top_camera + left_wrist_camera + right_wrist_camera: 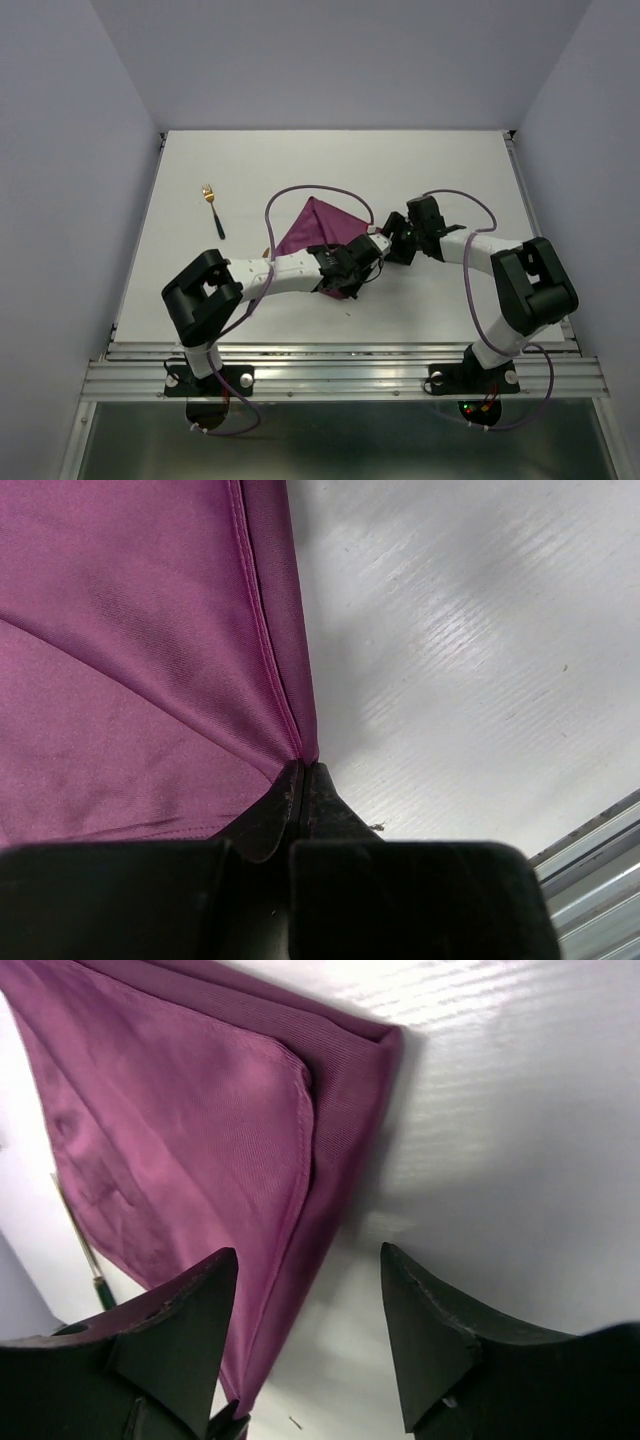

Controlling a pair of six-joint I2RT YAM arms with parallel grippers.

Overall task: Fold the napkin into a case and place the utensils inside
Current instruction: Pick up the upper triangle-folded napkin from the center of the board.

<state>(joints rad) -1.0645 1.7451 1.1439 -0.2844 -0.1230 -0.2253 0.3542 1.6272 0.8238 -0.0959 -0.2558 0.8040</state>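
Napkin [130,660] corner pinched btwn L jaws.

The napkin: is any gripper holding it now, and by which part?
The left gripper is shut on the napkin, pinching a folded corner between its fingertips. The right gripper stands open and holds nothing.

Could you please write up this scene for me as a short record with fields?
Surface: white table
Cloth: plum-purple cloth napkin, folded into a layered four-sided shape at mid-table
Left gripper: fingers shut, pinching a corner of the napkin
Right gripper: fingers open over the napkin's folded edge, holding nothing
Utensil: slim gold fork with black handle, lying apart from the napkin, toward the far left of the table
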